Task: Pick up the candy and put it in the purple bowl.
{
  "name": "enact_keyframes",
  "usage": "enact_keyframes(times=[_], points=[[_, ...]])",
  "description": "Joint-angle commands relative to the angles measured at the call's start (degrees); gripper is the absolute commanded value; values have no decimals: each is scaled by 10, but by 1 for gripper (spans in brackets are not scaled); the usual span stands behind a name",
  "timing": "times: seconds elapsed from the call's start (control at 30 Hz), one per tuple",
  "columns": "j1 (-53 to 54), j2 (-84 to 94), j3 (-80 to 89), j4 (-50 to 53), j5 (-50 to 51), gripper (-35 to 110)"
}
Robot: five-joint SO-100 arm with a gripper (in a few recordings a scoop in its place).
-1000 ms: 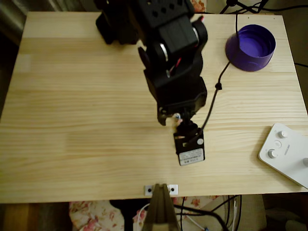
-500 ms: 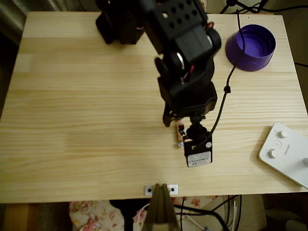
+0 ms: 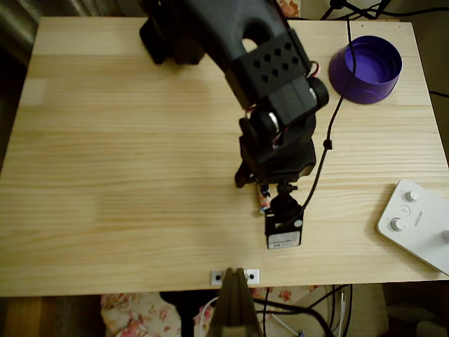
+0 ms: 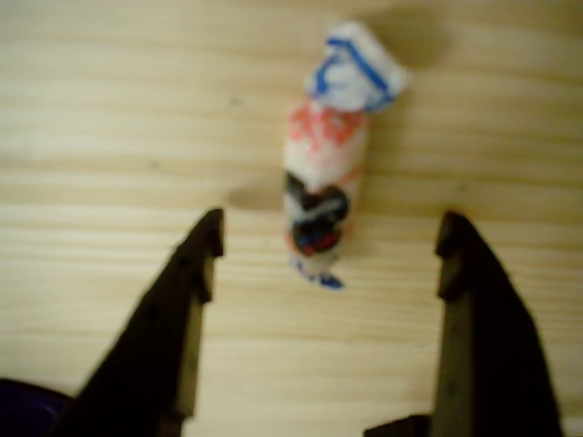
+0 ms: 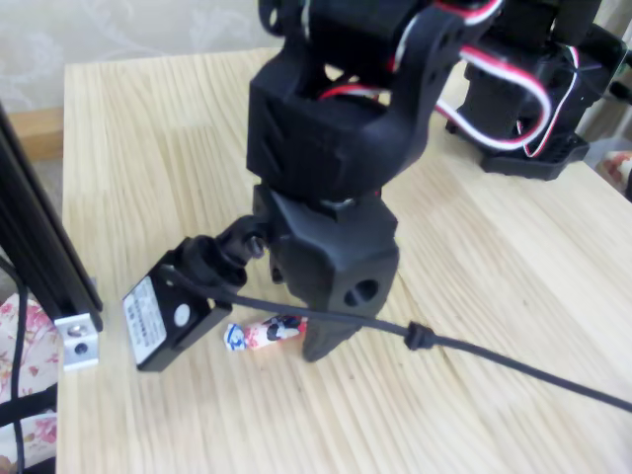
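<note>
The candy, a small pinkish-white wrapped sweet with dark markings and blue twisted ends, lies flat on the wooden table. My gripper is open just above it, with one black fingertip on each side of the candy's near end and neither touching it. In the fixed view the candy rests by the tip of a lowered finger. From overhead, the candy peeks out beneath the gripper. The purple bowl stands empty at the table's far right corner, well away from the gripper.
A white device with knobs sits at the table's right front edge. A black camera stand rises at the front edge, also in the fixed view. The arm's base is at the back, and its black cable hangs toward the bowl.
The arm has come down, so the open gripper now straddles the candy. The candy itself has not moved.
</note>
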Motion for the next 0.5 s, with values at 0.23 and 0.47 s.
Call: enact_keyframes(times=[0.23, 0.47], points=[[9, 39, -23, -9, -5, 13], [7, 44, -4, -5, 1, -1]])
